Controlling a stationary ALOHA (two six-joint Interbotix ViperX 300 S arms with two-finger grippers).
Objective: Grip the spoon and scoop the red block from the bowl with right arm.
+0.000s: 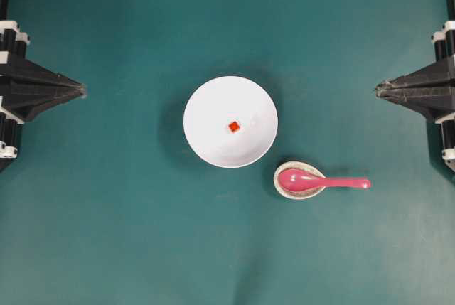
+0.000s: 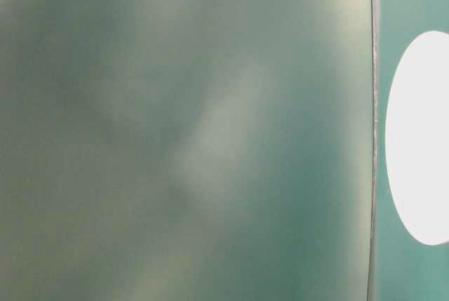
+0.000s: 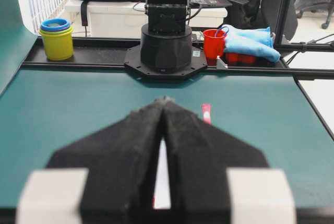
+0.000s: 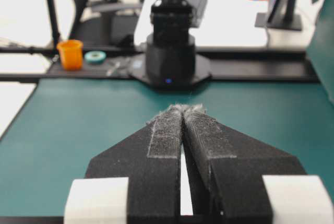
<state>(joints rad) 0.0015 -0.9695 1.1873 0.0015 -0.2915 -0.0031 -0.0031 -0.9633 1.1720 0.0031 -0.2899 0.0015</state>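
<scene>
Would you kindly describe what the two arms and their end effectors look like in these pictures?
Both arms are black. The left end effector and right end effector each taper to a pointed wedge of two fingers. The wrist views show white blocks at the fingers' bases; the right one's inner faces carry rough grey, fraying strips. Each arm stands on a round black base.

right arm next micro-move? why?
Probably open the right gripper and start it toward the spoon. Its fingers are closed at the table's right edge, holding nothing. The spoon's scoop sits in the speckled rest, its handle pointing toward that arm, and the red block lies untouched in the bowl.
</scene>
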